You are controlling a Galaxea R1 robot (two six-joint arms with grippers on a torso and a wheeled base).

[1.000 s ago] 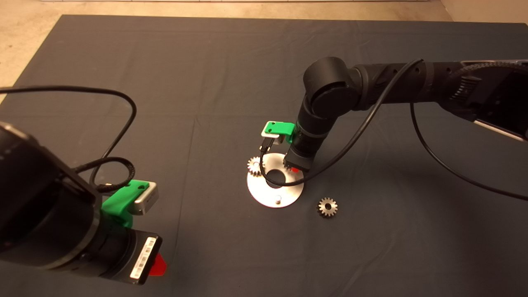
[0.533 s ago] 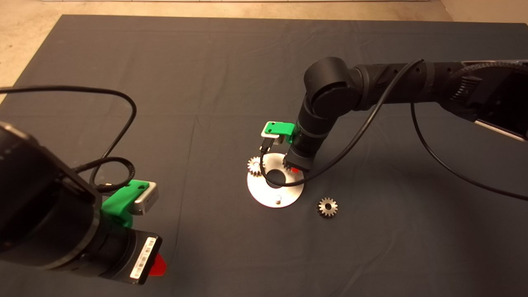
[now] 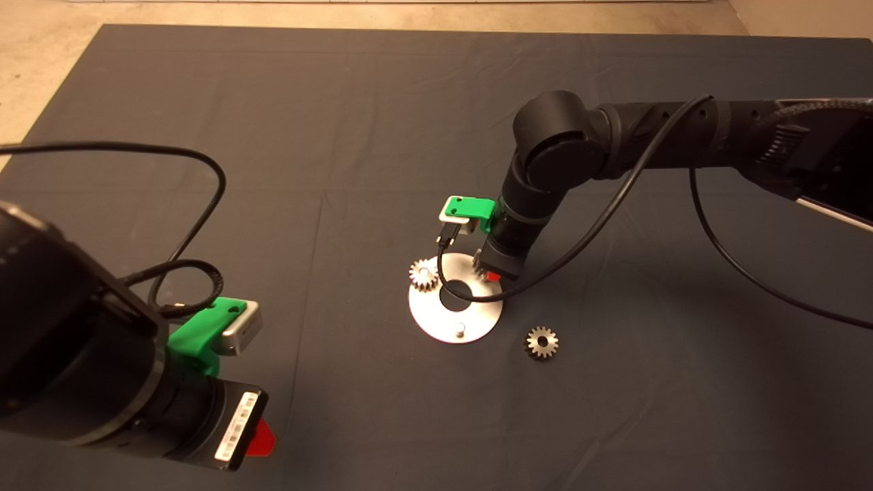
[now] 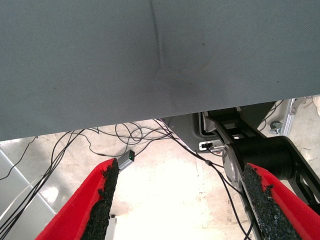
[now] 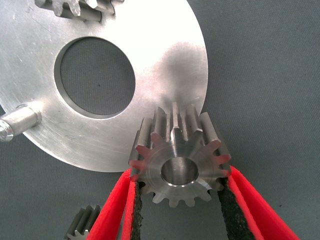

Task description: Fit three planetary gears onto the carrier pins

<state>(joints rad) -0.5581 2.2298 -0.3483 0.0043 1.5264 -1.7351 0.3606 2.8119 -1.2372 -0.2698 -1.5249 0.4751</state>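
The right gripper (image 3: 490,274) is over the far right edge of the round disc (image 3: 470,317), which lies flat near the middle of the dark mat (image 3: 341,136). Its red fingers (image 5: 117,205) pinch a gear (image 5: 181,159) from 2 sides, w/ the black pads on the teeth. In the right wrist view this gear sits at the disc's rim, its hole facing the camera. Can't tell if a peg is under it.

A 2nd gear (image 3: 423,274) sits on the disc's far left edge, part of it sticking out over the rim. It shows again in the right wrist view (image 5: 80,9), cut off at the edge. The near peg (image 3: 461,333) is bare & stands up on the disc, w/ no gear on it.

A 3rd gear (image 3: 541,342) lies flat on the mat, just beside the disc on its right, not touching it.

The left gripper (image 4: 177,205) waits at the lower left edge of the mat. Its fingers are spread wide w/ nothing between them. Past them the left wrist view shows the mat edge, the floor & loose wires (image 4: 70,150).
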